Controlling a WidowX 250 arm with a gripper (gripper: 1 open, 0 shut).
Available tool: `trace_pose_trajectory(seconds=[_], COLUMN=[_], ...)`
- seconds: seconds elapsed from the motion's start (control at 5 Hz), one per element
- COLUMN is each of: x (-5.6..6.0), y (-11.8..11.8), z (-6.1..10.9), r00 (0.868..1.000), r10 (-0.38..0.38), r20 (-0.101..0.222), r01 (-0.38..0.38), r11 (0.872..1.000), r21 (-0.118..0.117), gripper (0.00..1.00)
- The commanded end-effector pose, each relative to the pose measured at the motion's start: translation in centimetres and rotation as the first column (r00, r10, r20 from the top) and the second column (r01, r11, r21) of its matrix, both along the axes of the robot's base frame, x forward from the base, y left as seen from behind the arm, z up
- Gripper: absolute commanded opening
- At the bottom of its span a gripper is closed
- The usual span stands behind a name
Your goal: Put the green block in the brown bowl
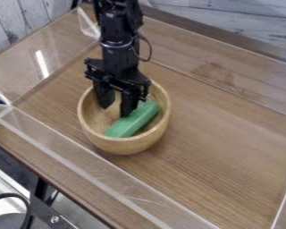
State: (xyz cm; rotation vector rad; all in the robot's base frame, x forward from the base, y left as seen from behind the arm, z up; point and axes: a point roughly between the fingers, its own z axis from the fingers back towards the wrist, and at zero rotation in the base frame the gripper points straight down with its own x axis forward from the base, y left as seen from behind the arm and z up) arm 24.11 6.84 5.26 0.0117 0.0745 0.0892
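Observation:
The green block [133, 121] lies tilted inside the brown bowl [122, 144], its far end resting against the bowl's right inner wall. My gripper [119, 98] hangs straight down over the bowl's back half, its two black fingers spread apart with nothing between them. The fingertips sit just to the left of the block's upper end, inside the bowl's rim. The arm hides part of the bowl's far rim.
The bowl stands on a wooden tabletop [217, 143] enclosed by low clear plastic walls [62, 170]. A white wood-plank surface [247, 22] runs along the back. Dark cables and gear [14, 210] show below the table's front left corner.

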Motion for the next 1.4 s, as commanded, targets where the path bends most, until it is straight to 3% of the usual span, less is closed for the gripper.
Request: trace_pose_trajectory(seconds=[0.0, 0.2, 0.6, 1.0, 1.2], x=[0.9, 1.6, 1.9, 3.5, 4.3], y=[-0.5, -1.7, -2.1, -3.1, -3.4], z=[2.3, 3.1, 2.1, 4.4, 3.7], r00=[0.995, 0.987, 0.99, 0.983, 0.979], r10=[0.02, 0.038, 0.065, 0.053, 0.022], r20=[0.101, 0.154, 0.121, 0.177, 0.204], r01=[-0.019, -0.033, -0.058, -0.04, -0.007], r11=[1.0, 0.999, 0.996, 0.996, 0.997], r21=[-0.009, -0.036, -0.062, -0.075, -0.077], gripper=[1.0, 1.0, 1.0, 1.0, 1.0])
